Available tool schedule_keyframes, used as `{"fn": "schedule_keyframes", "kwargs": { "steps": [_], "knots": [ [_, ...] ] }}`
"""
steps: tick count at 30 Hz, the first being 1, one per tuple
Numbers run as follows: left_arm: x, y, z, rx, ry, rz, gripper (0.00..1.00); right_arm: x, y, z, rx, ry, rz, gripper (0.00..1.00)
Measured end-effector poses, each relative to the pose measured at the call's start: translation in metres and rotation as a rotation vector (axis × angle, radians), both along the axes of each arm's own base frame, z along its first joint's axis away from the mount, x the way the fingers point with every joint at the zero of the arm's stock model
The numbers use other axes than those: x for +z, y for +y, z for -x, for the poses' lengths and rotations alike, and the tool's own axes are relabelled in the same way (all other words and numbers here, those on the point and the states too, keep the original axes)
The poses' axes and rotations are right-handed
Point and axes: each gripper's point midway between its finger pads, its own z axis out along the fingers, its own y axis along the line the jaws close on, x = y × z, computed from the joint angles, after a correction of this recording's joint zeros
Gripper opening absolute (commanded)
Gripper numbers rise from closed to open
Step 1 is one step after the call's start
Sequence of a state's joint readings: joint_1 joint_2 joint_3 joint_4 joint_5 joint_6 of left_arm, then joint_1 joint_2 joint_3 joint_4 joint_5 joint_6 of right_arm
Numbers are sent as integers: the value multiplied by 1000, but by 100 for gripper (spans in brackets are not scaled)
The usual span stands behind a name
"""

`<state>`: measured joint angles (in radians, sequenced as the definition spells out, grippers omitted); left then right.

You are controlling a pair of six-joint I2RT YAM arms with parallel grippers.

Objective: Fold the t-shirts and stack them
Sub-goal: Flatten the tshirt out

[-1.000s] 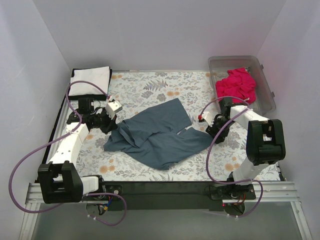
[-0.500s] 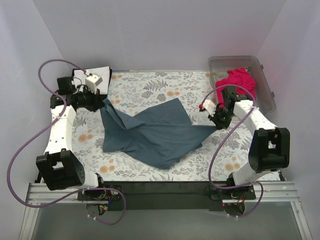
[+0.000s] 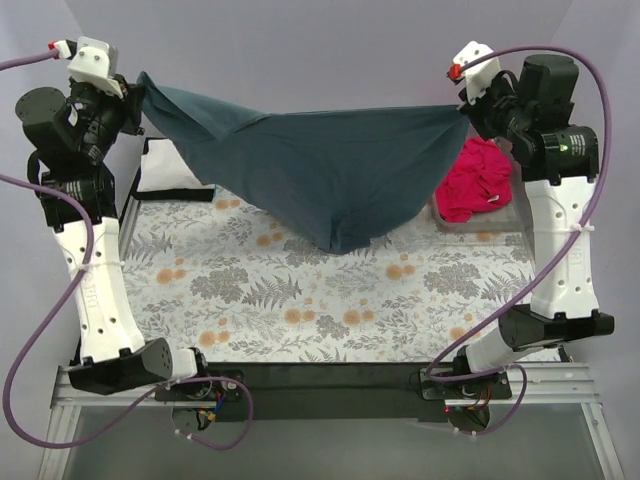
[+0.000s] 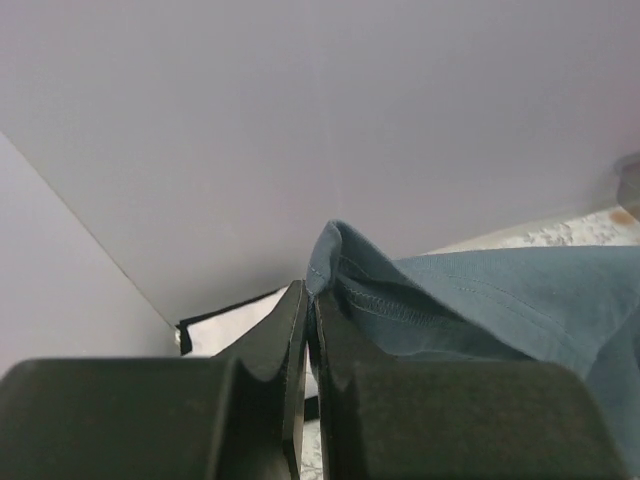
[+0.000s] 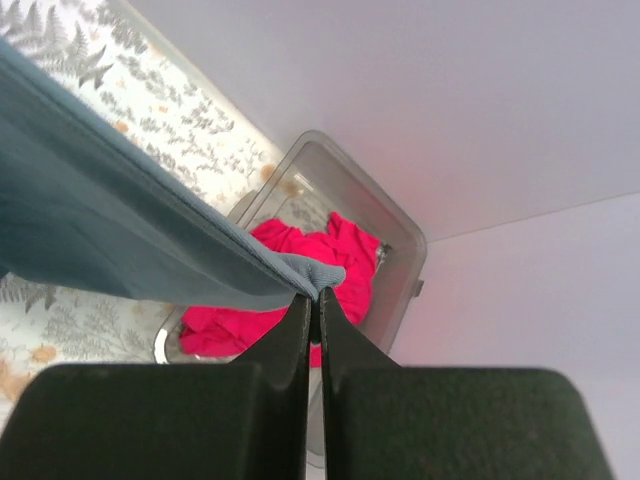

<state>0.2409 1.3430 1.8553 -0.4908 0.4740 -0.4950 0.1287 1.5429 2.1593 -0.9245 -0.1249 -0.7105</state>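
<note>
The slate-blue t-shirt (image 3: 320, 170) hangs stretched in the air between both grippers, sagging in the middle above the floral cloth. My left gripper (image 3: 138, 88) is shut on its left corner, high at the far left; the hem shows in the left wrist view (image 4: 420, 300). My right gripper (image 3: 462, 110) is shut on its right corner, high at the far right; the pinched corner shows in the right wrist view (image 5: 300, 268). The magenta t-shirt (image 3: 478, 180) lies crumpled in the clear bin (image 5: 400, 240). The folded white t-shirt (image 3: 165, 175) on the black one sits at the far left, partly hidden by the hanging shirt.
The floral-patterned cloth (image 3: 330, 290) covers the table. The clear bin (image 3: 505, 215) stands at the far right corner. White walls close in the back and both sides. The black rail (image 3: 320, 375) with the arm bases runs along the near edge.
Both arms have risen high and spread apart, lifting the slate-blue t-shirt off the cloth and stretching it in the air. It lay crumpled on the table before.
</note>
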Motion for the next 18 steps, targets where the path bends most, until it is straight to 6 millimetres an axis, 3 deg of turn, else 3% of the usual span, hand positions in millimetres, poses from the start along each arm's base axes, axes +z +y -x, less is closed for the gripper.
{"fn": "schedule_keyframes", "kwargs": {
  "steps": [5,8,10,11,13,14,16,18],
  "knots": [
    [53,0,40,63,-157,-6,0,45,-5,29,-34,-127,-61,1],
    [100,-3,92,114,-321,-26,0,99,-12,76,-50,-314,-121,1],
    [134,-7,138,153,-454,-44,0,132,-19,117,-55,-449,-160,1],
    [168,-6,172,200,-581,-66,0,148,-22,140,-55,-518,-178,1],
    [204,-17,247,239,-758,-93,0,205,-33,213,-49,-759,-235,1],
    [217,-18,271,266,-824,-106,0,223,-36,233,-46,-835,-248,1],
    [238,-19,309,318,-931,-126,0,249,-39,258,-43,-941,-265,1],
    [248,-18,328,350,-984,-136,0,265,-42,269,-42,-1010,-275,1]
  ]
}}
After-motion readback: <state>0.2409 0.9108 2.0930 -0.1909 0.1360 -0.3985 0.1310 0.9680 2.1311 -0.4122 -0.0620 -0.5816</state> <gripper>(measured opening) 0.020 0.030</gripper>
